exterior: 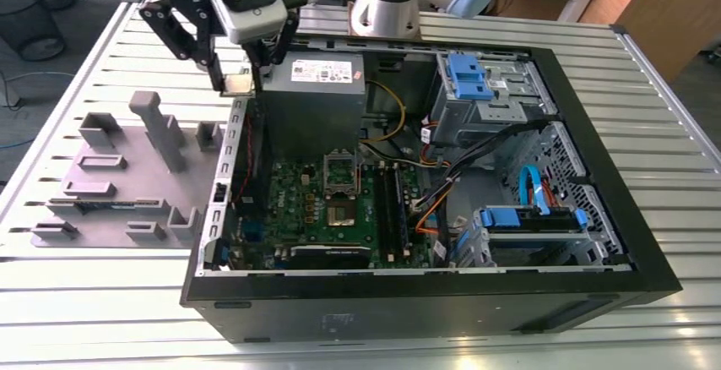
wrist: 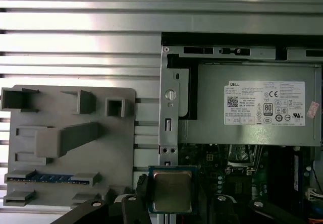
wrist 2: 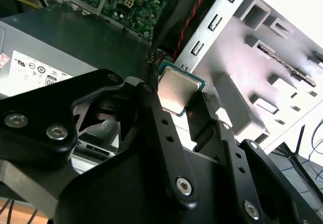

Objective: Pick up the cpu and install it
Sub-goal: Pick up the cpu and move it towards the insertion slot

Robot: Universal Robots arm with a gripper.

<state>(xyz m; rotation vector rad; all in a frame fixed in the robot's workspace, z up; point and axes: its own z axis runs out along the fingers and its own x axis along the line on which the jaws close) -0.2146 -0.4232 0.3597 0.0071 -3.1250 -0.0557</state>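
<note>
The cpu [exterior: 236,84] is a small square chip with a pale silver top, held in the air over the far corner of the open PC case [exterior: 428,290] on the exterior view's left. My gripper [exterior: 238,81] is shut on it, one black finger at each side. Both wrist views show the cpu [wrist 2: 176,90] [wrist: 172,191] clamped between the fingers [wrist 2: 156,118], its metal face towards the cameras. The gripper [wrist 2: 177,102] [wrist: 174,204] hangs above the case wall, beside the power supply [exterior: 316,91]. On the green motherboard, the cpu socket [exterior: 340,210] lies bare, with its dark metal frame [exterior: 341,170] flipped up.
A grey plastic holder plate [exterior: 113,176] with stepped blocks lies on the slatted metal table [exterior: 631,74], on the exterior view's left of the case. Inside the case are drive cages with blue latches [exterior: 468,78], cables and memory slots [exterior: 389,205].
</note>
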